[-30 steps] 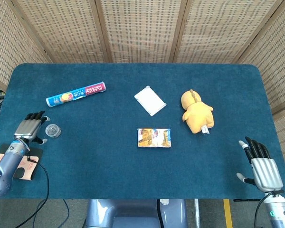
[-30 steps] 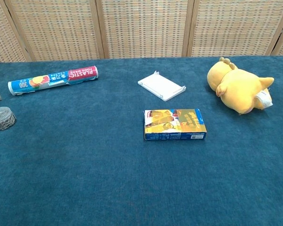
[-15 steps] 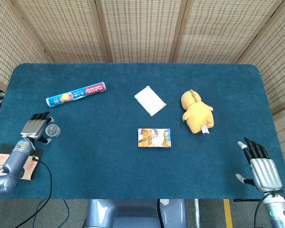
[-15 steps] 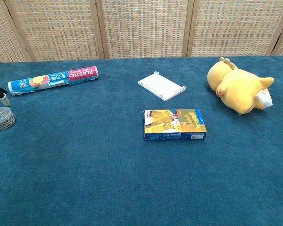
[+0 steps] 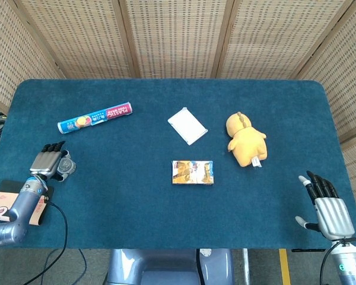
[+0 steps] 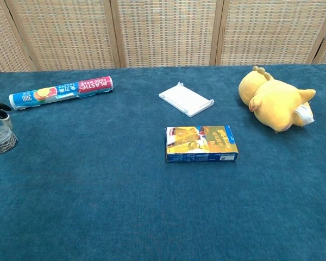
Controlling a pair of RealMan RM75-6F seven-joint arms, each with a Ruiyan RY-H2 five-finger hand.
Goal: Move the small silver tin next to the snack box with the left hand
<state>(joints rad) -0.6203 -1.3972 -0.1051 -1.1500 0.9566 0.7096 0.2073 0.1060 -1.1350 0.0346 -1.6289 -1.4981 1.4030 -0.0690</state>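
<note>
The small silver tin [image 6: 2, 140] — round, ribbed, shiny — sits at the table's left edge, well apart from the snack box [image 5: 193, 172]. The left hand [image 5: 46, 161] touches it (grip unclear). The right hand [image 5: 326, 208] hovers spread above the table, holding nothing. A tube [image 6: 61, 92] reads "PLASTIC FOOD WRAP".

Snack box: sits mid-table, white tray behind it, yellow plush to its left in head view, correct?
Not quite. The yellow plush lies to the right of the snack box, not the left, as the head view shows. The white tray does sit behind the box, mid-table.
</note>
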